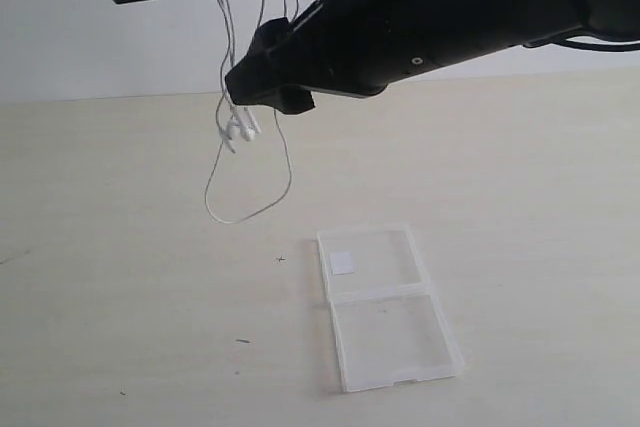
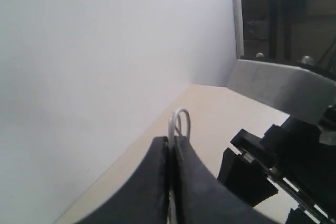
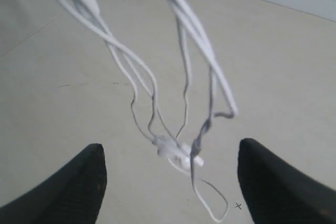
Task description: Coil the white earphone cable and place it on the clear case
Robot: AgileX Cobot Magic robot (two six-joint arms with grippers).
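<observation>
my left gripper [image 2: 172, 141]: pressed together, pinching a loop of the white earphone cable [image 2: 179, 116].
my right gripper [image 3: 171, 148]: fingers spread wide apart, pinching nothing.
white earphone cable: hangs in long strands in the air, right in front of my right gripper.
earbuds [image 1: 242, 128]: dangle together just beside my right gripper.
bottom loop [image 1: 240, 215]: hangs in the air, above the table [image 1: 120, 297]; it does not touch.
clear case [image 1: 392, 345]: lies open and flat on the table, apart from the cable.
sticker [image 1: 342, 263]: small white square on one half.
</observation>
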